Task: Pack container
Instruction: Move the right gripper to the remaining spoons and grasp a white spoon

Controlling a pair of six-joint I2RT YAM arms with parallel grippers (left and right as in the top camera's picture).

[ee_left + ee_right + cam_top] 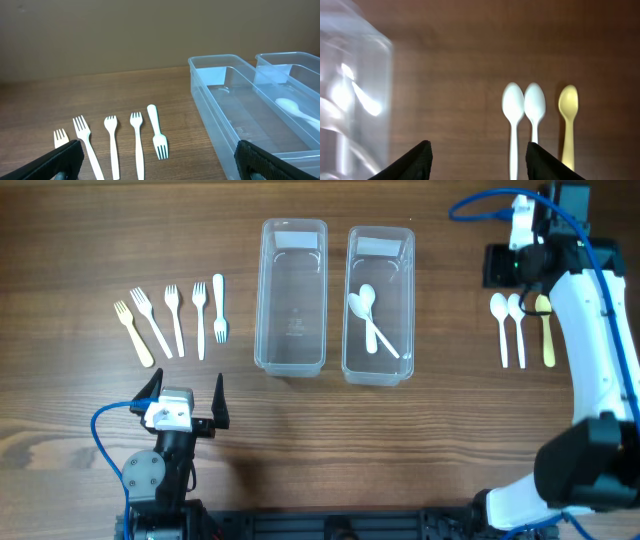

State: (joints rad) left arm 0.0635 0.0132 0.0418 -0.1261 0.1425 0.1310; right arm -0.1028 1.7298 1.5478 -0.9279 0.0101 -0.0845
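Two clear containers stand side by side at mid table. The left container [292, 350] [200, 80] is empty. The right container [380, 370] [280, 56] [355, 60] holds two white spoons [368, 310] [292, 106]. Several forks [175, 320] [137, 145] lie in a row at the left. Two white spoons [508, 330] [524, 107] and a yellow spoon [547, 330] [568, 105] lie at the right. My left gripper [186, 395] [160, 160] is open and empty, in front of the forks. My right gripper [503, 266] [477, 160] is open and empty, above the table left of the loose spoons.
One fork at the far left [133, 332] [61, 136] is pale yellow, the others are white. The right arm [600, 350] reaches along the right edge of the table. Blue cables run from both arms.
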